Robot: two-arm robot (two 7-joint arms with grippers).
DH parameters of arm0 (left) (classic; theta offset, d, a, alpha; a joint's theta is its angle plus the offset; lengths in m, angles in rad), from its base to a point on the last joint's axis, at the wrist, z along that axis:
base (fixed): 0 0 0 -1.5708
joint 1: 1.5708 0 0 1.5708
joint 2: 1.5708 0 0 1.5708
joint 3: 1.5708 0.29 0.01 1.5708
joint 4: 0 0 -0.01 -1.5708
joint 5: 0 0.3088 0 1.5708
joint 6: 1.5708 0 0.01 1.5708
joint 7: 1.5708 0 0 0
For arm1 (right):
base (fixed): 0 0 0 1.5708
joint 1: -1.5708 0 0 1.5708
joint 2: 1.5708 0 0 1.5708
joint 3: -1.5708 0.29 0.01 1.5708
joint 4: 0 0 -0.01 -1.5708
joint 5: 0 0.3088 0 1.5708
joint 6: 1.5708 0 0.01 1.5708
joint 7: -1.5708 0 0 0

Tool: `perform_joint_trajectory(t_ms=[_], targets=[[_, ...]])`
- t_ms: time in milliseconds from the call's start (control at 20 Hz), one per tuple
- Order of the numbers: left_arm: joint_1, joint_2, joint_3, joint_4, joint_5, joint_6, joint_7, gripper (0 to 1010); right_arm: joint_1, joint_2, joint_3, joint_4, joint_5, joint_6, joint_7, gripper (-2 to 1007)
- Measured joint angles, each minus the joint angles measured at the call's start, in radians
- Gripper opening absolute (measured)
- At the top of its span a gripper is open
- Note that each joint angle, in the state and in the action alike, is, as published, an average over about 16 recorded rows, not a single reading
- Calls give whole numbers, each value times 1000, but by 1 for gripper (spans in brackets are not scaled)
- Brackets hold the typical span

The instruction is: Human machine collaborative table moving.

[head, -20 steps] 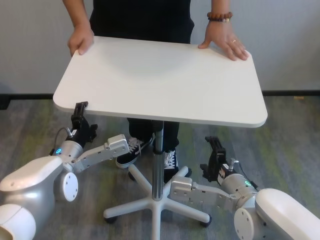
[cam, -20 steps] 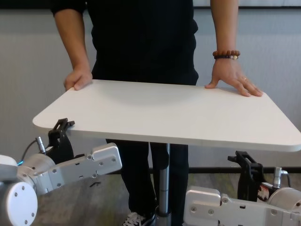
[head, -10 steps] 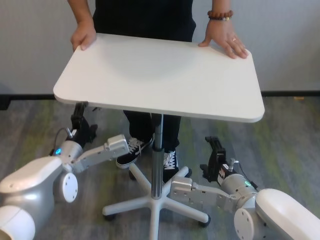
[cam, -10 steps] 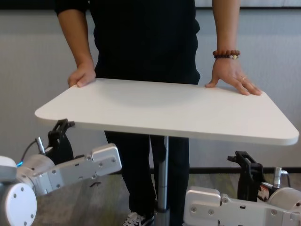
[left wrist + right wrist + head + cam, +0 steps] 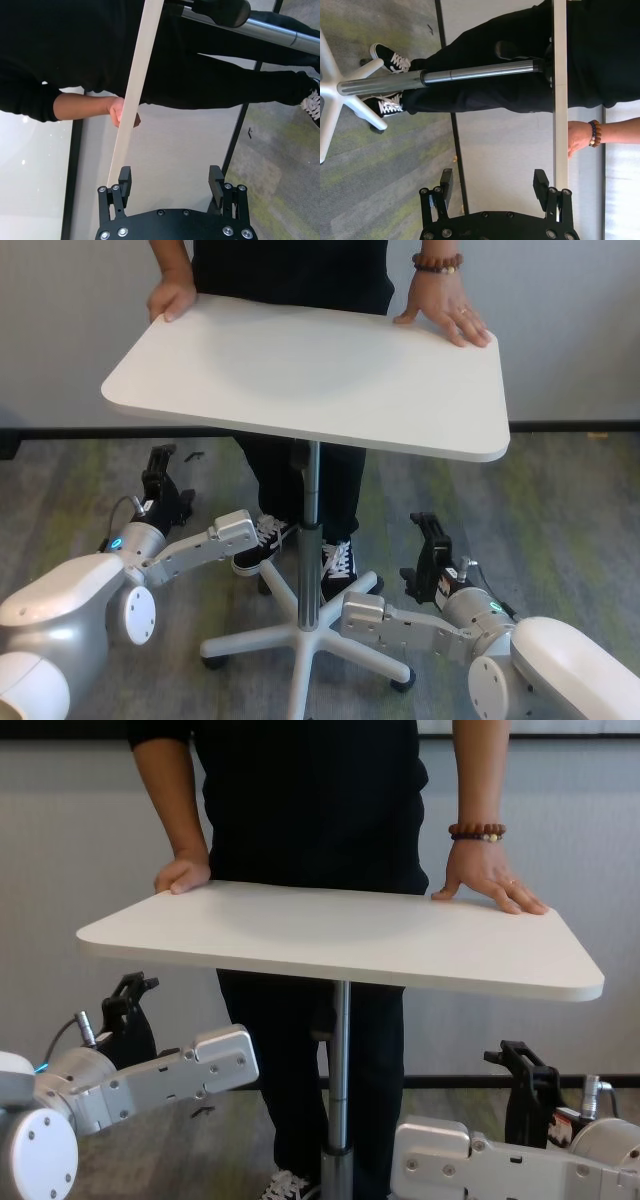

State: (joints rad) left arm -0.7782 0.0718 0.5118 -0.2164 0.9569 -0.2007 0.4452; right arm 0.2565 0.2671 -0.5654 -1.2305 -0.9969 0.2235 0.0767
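Movement over the last second belongs wholly to the large white rectangular tabletop with rounded corners (image 5: 305, 375): a second ago its near edge hung low, right over both grippers, and it now stands higher and farther from the robot, its silver metal pedestal pole (image 5: 308, 530) more exposed and its white star-shaped wheeled base (image 5: 300, 645) shifted slightly leftward on the grey-green carpet (image 5: 560, 510). The person in a black short-sleeved top and black trousers (image 5: 310, 800) has both hands on the far edge of the surface, one curled over the left corner (image 5: 170, 298), the other, with a brown bead bracelet (image 5: 438, 260) at the wrist, flat near the right corner (image 5: 445, 318).

The two silver-grey arms have not followed. The small black left gripper (image 5: 158, 462) points upward below the near left corner of the surface, well apart from it, in the same spot as before. In the left wrist view its fingers (image 5: 124, 181) stand wide apart with nothing between them, the thin edge of the tabletop only passing beyond. The small black right gripper (image 5: 428, 530) sits low beside the pedestal base, also unchanged, its fingers (image 5: 540, 184) equally spread and empty.

For the task, this looks like the person carrying the table alone so far; the robot's share of the move has not begun, and the widening gap means each arm will probably have to reach up and forward to catch the near edge.
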Motion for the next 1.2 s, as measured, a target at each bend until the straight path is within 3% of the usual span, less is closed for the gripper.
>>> perform_joint_trajectory(t_ms=[650, 1200], targets=[[-97, -41, -3, 181, 62, -45, -75, 1000, 0, 0, 0, 0, 0, 0, 0, 1001], [-76, -33, -10, 139, 61, -33, -81, 1000, 0, 0, 0, 0, 0, 0, 0, 1001]])
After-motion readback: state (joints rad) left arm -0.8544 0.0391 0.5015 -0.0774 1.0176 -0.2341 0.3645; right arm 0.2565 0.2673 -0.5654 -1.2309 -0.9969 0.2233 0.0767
